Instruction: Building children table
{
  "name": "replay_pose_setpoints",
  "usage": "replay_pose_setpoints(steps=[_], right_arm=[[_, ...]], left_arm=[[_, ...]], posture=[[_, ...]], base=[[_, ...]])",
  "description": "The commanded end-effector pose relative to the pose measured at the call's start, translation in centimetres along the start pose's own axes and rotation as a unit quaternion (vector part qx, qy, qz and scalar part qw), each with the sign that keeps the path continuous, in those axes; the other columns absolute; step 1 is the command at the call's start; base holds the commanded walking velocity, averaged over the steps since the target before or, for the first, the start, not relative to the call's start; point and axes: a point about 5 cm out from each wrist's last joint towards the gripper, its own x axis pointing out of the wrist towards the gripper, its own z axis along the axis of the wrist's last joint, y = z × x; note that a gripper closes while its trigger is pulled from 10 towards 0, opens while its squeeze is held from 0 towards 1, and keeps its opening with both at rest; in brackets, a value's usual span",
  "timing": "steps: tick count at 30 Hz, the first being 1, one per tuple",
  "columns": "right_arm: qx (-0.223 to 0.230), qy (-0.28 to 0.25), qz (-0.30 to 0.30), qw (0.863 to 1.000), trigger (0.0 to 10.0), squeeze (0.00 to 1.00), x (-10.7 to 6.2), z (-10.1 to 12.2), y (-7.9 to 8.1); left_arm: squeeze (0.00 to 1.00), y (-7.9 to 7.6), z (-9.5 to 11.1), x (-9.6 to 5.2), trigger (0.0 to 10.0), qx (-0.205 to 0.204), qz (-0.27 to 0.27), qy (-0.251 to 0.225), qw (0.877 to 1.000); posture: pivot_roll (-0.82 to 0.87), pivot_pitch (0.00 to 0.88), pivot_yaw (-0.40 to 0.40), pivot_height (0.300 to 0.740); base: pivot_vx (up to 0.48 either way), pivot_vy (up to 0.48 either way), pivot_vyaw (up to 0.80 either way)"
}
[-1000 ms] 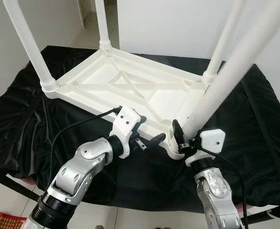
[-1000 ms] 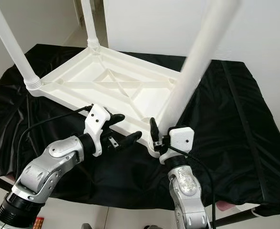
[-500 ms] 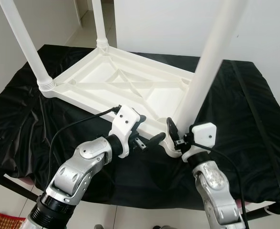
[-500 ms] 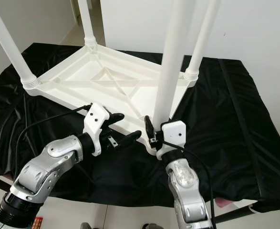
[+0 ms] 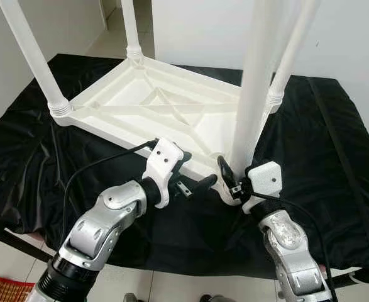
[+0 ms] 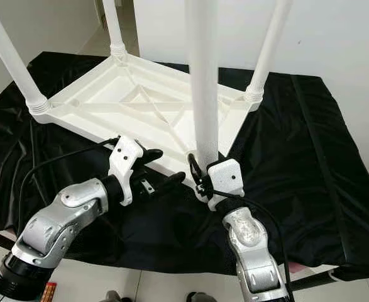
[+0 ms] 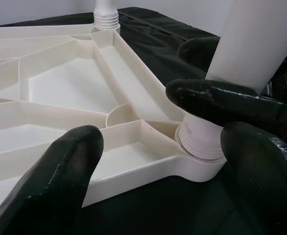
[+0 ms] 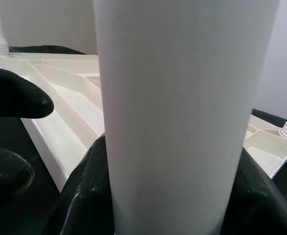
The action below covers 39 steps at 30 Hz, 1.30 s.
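your white children's table [image 5: 165,110] lies upside down on the black-draped surface [image 5: 335,157], with 3 legs already standing up from its far and side corners. your right gripper [image 5: 229,182] has its fingers closed around the base of the 4th leg [image 6: 200,82], which stands upright in the socket at the near corner. your left gripper [image 5: 193,176] sits just beside that corner with its fingers [image 7: 55,171] spread open across the table's near rim, one tip close to the leg's threaded collar [image 7: 199,139].
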Motion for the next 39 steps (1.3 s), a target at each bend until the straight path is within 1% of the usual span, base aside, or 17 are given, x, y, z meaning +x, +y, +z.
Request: replay_pose_setpoints(steps=[1,2,3,4,6,7,10,12,14,16,23,30,35,36,38,39], right_arm=[[0.005,0.086,0.011,0.996,10.0,0.00,-1.0,-3.0,0.4],[0.027,0.086,0.001,0.996,10.0,0.00,-1.0,-3.0,0.2],[0.058,0.086,-0.016,0.995,10.0,0.00,-1.0,-3.1,0.0],[0.058,0.086,-0.016,0.995,10.0,0.00,-1.0,-3.1,0.0],[0.113,0.088,-0.053,0.988,10.0,0.00,-1.0,-3.3,-0.6],[0.129,0.089,-0.067,0.985,10.0,0.00,-1.1,-3.4,-0.9],[0.136,0.090,-0.075,0.984,10.0,0.00,-1.1,-3.5,-1.0],[0.151,0.095,-0.099,0.979,10.0,0.00,-1.4,-3.9,-1.4],[0.151,0.095,-0.099,0.979,10.0,0.00,-1.4,-3.9,-1.4],[0.161,0.099,-0.114,0.975,10.0,0.00,-1.7,-4.3,-1.5],[0.154,0.103,-0.106,0.977,10.0,0.00,-1.8,-4.4,-1.0],[0.113,0.098,-0.081,0.985,10.0,0.00,-1.9,-4.2,-0.2],[0.104,0.093,-0.075,0.987,10.0,0.00,-2.1,-4.2,0.1],[0.093,0.092,-0.070,0.989,10.0,0.00,-2.2,-4.1,0.3],[0.093,0.092,-0.070,0.989,10.0,0.00,-2.2,-4.1,0.3],[0.077,0.093,-0.061,0.991,10.0,0.00,-2.3,-4.2,0.5]], left_arm=[[0.00,-0.4,0.1,-0.2,10.0,-0.002,-0.018,-0.002,1.000],[0.00,-0.4,0.1,-0.2,10.0,-0.002,-0.019,-0.002,1.000],[0.00,-0.4,0.1,-0.2,10.0,-0.001,-0.019,-0.002,1.000],[0.00,-0.4,0.1,-0.2,10.0,-0.001,-0.019,-0.002,1.000],[0.00,-0.4,0.2,-0.2,10.0,-0.001,-0.019,-0.002,1.000],[0.00,-0.4,0.2,-0.2,10.0,-0.001,-0.019,-0.002,1.000],[0.00,-0.4,0.2,-0.2,10.0,-0.001,-0.019,-0.002,1.000],[0.00,-0.4,0.1,-0.2,10.0,0.000,-0.019,-0.001,1.000],[0.00,-0.4,0.1,-0.2,10.0,0.000,-0.019,-0.001,1.000],[0.00,-0.4,0.2,-0.2,10.0,0.001,-0.019,-0.001,1.000],[0.00,-0.4,0.2,-0.2,10.0,0.002,-0.020,-0.001,1.000],[0.00,-0.4,0.2,-0.3,10.0,0.002,-0.018,-0.001,1.000],[0.00,-0.4,0.3,-0.4,10.0,0.002,-0.017,-0.001,1.000],[0.00,-0.3,0.3,-0.4,10.0,0.002,-0.016,-0.001,1.000],[0.00,-0.3,0.3,-0.4,10.0,0.002,-0.016,-0.001,1.000],[0.00,-0.3,0.3,-0.4,10.0,0.001,-0.015,-0.001,1.000]], posture=[[0.00,0.147,0.045,0.740],[0.00,0.147,0.045,0.740],[0.00,0.148,0.045,0.740],[0.00,0.148,0.045,0.740],[0.00,0.148,0.045,0.740],[0.00,0.148,0.045,0.740],[0.00,0.148,0.045,0.740],[0.00,0.147,0.045,0.740],[0.00,0.147,0.045,0.740],[0.00,0.145,0.044,0.740],[0.00,0.143,0.045,0.740],[0.01,0.141,0.040,0.740],[0.01,0.143,0.039,0.740],[0.01,0.144,0.040,0.740],[0.01,0.144,0.040,0.740],[0.00,0.146,0.044,0.740]], base=[[0.000,0.000,0.00],[0.000,0.000,0.00],[0.000,0.000,0.00],[0.000,0.000,0.00],[0.000,0.000,0.00],[0.000,0.000,0.00],[0.000,0.000,0.00],[0.000,0.000,0.00],[0.000,0.000,0.00],[0.000,0.000,0.00],[0.000,0.000,0.00],[0.000,0.000,0.00],[0.000,0.000,0.00],[0.000,0.000,0.00],[0.000,0.000,0.00],[0.000,0.000,0.00]])
